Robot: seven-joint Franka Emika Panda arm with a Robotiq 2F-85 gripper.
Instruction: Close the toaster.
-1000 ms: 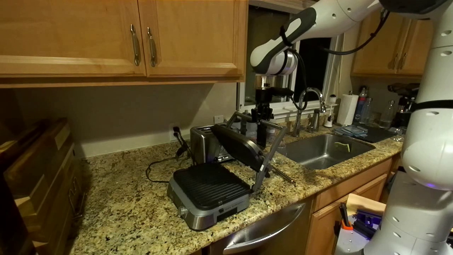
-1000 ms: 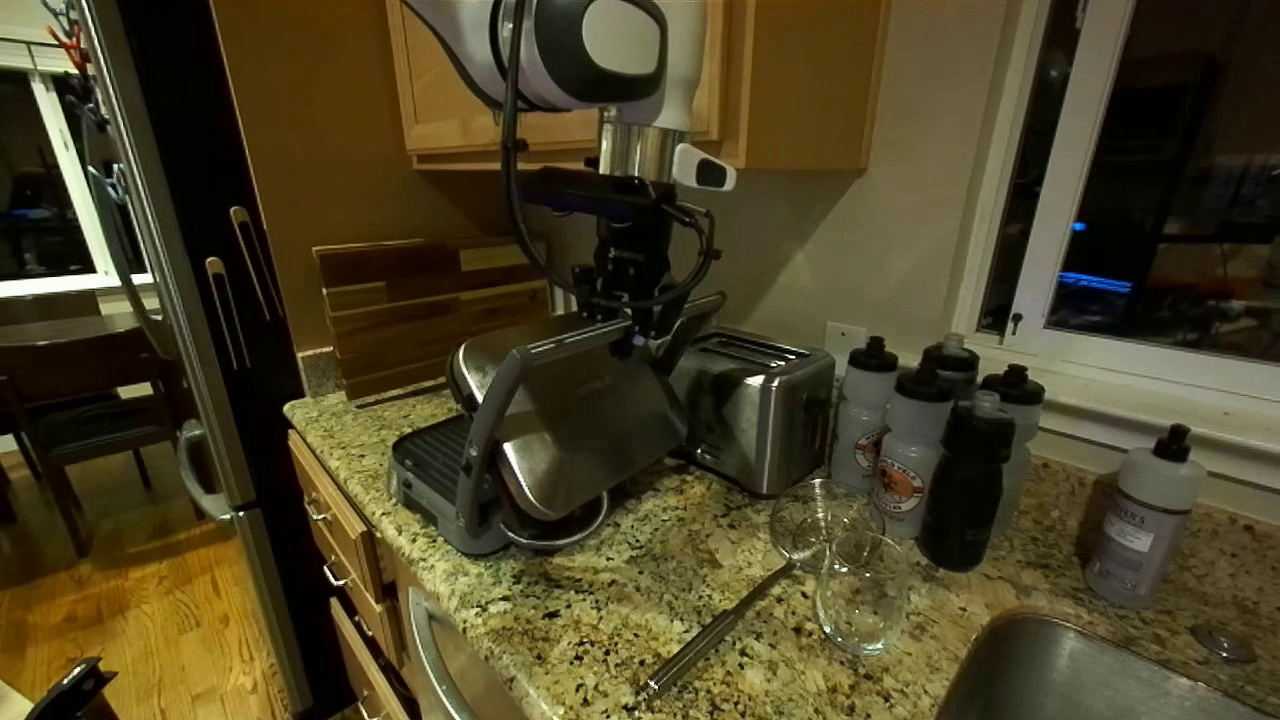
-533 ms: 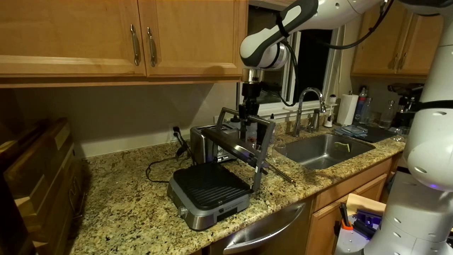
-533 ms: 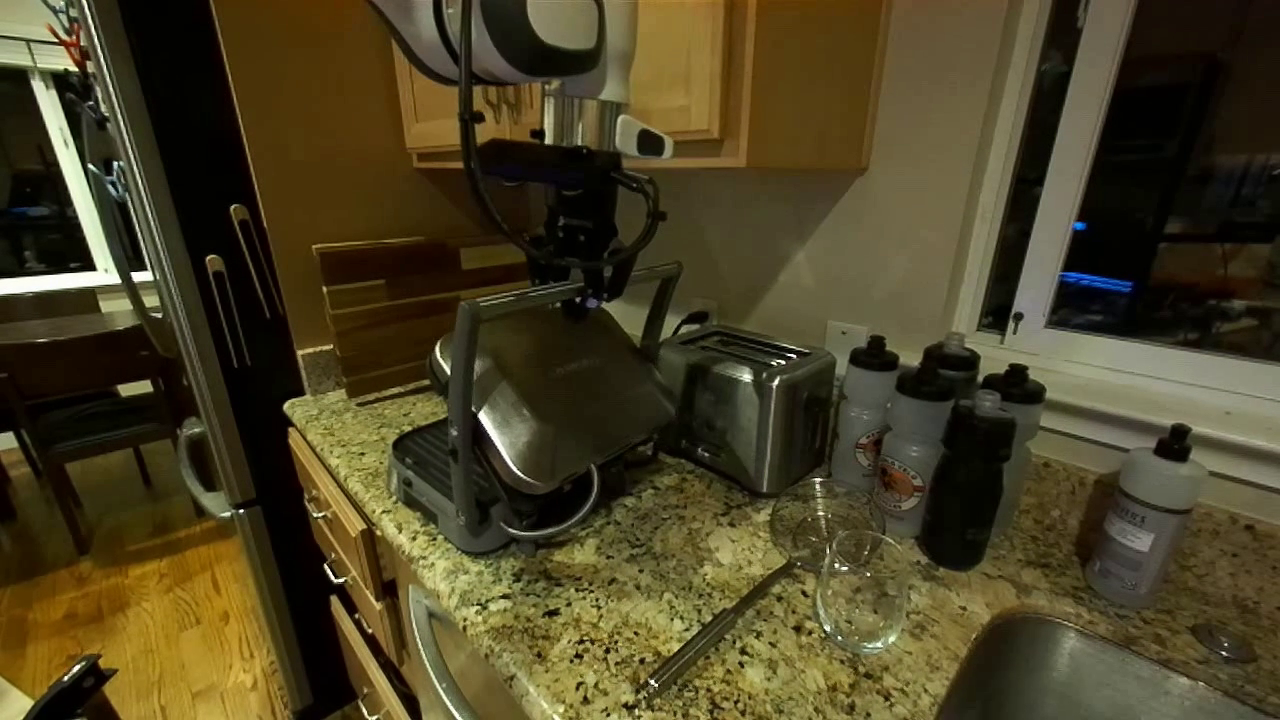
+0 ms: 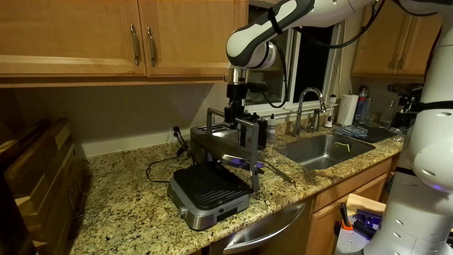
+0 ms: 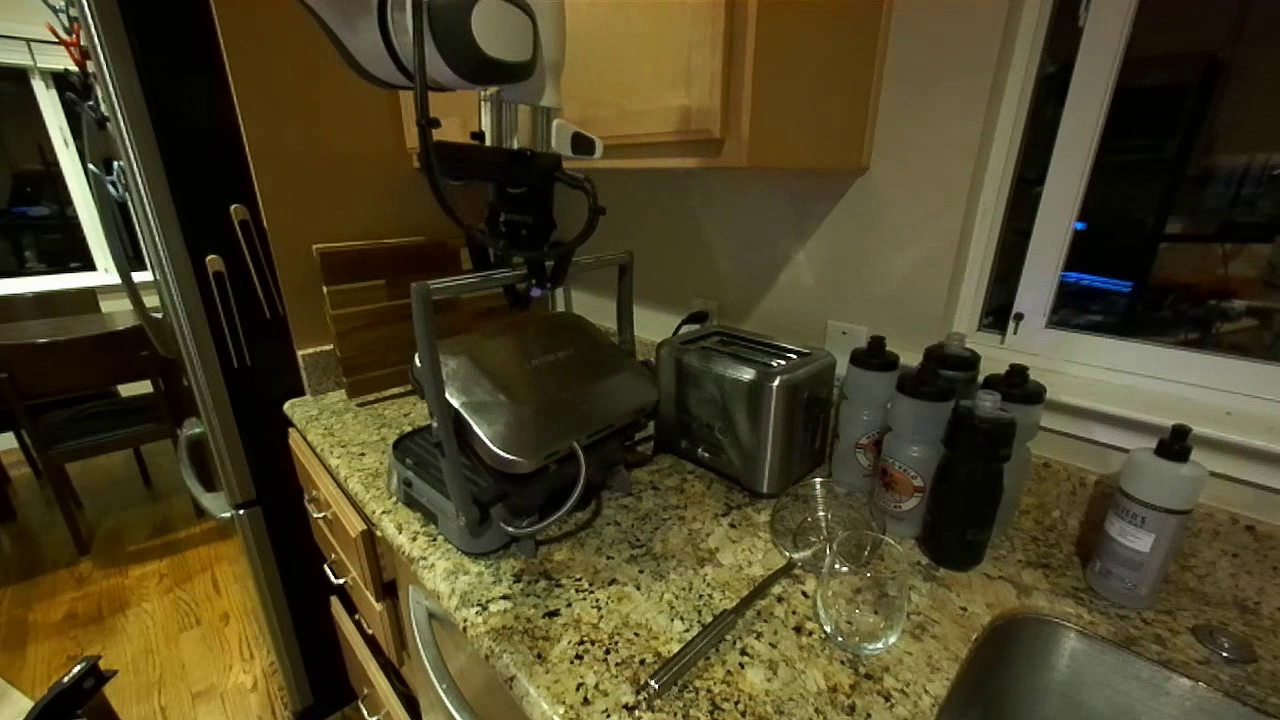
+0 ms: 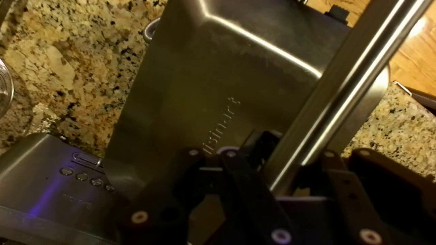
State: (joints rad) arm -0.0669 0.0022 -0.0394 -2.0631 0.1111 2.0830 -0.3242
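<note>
Lid (image 6: 555, 370) of the grill (image 5: 212, 184) tipped lower

Left to right, in an exterior view: wooden boards (image 6: 400, 320) stand at the far end of the granite counter (image 6: 620, 590). On the counter sits the grill, its lid nearer the ribbed plate (image 5: 208, 193) than a moment ago. The black gripper (image 6: 530, 292), shifted left with it, reaches the handle bar (image 7: 337, 92); its jaws are nearly closed and hold it. Then a steel slot toaster (image 6: 745, 410) and bottles (image 6: 900, 450), unmoved.
</note>
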